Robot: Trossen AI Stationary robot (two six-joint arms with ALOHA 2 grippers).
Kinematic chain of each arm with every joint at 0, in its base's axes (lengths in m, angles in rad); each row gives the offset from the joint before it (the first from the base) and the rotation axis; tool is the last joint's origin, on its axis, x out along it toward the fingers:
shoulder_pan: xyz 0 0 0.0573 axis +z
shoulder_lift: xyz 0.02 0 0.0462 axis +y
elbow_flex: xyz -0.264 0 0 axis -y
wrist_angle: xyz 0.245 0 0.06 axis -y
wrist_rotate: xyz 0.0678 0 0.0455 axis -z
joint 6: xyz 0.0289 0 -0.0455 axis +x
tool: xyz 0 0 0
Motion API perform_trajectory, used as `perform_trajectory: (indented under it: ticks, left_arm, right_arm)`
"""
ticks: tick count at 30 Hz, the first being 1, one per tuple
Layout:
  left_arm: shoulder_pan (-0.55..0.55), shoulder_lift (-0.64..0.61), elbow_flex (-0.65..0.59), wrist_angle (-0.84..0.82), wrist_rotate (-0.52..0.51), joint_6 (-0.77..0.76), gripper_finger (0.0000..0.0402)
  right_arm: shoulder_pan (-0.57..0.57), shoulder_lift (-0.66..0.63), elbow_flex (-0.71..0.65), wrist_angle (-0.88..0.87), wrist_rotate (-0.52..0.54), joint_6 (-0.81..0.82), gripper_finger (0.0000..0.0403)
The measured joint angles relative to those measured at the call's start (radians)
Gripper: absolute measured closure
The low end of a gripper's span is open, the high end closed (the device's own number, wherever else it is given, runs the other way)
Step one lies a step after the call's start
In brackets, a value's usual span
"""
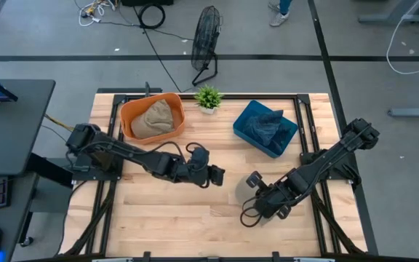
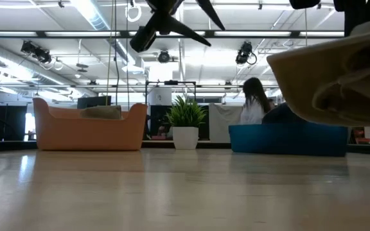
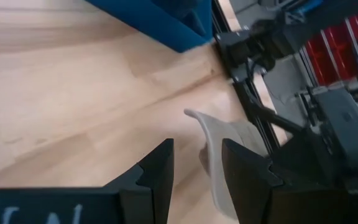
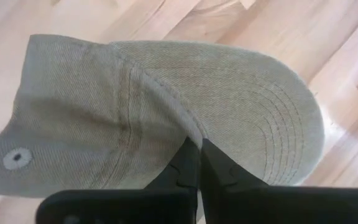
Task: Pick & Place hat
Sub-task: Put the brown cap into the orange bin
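A beige cap (image 4: 166, 106) is in my right gripper (image 4: 196, 146), which is shut on it above the table's middle right (image 1: 253, 195). In the low view the cap (image 2: 339, 70) hangs clear of the tabletop. My left gripper (image 1: 213, 175) is open and empty just left of the cap. Its fingers (image 3: 160, 171) point toward the cap's brim (image 3: 219, 155) without touching it. An orange basket (image 1: 131, 109) at the far left holds another beige hat (image 1: 153, 118). A blue basket (image 1: 247, 138) at the far right holds a blue hat (image 1: 268, 125). My right gripper pinches the cap between its two fingers at the seam where the brim meets the crown (image 4: 191, 134), on the cap's edge. The cap is lifted clear of the table, top side toward the wrist camera, and spreads out beyond the fingertips.
A small potted plant (image 1: 208, 97) stands at the far edge between the two baskets. Bare wooden tabletop (image 1: 180, 215) lies near the front. A fan (image 1: 206, 40) stands on the floor beyond the table. A person (image 2: 255, 102) shows in the room behind.
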Motion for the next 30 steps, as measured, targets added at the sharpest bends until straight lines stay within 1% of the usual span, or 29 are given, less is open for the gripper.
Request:
perform_trajectory:
  ticks: [3,6,9,14,21,24,30]
  left_arm:
    - [0.023,0.000,0.000,-0.008,0.012,-0.006,0.0264]
    - [0.048,0.000,0.000,-0.012,0.052,-0.011,0.0264]
    - [0.071,0.000,0.000,-0.017,0.080,-0.011,0.0264]
    - [0.095,0.000,0.000,-0.025,0.090,-0.012,0.0264]
    - [0.125,0.000,0.000,-0.029,0.192,-0.012,0.0264]
    - [0.135,0.000,0.000,-0.029,0.196,-0.011,0.0264]
    - [0.152,0.000,0.000,-0.028,0.207,-0.010,0.0264]
  right_arm:
    - [0.008,0.000,0.000,0.000,0.002,-0.023,0.0402]
    - [0.019,0.000,0.000,0.000,0.021,-0.033,0.0402]
    - [0.031,0.000,0.000,0.000,0.070,-0.070,0.0402]
    - [0.054,-0.001,0.000,0.000,0.182,-0.125,0.0402]
    - [0.074,-0.001,0.000,0.006,0.307,-0.151,0.0402]
    - [0.080,-0.002,0.000,0.008,0.341,-0.151,0.0402]
    - [0.081,-0.002,0.000,0.010,0.374,-0.158,0.0402]
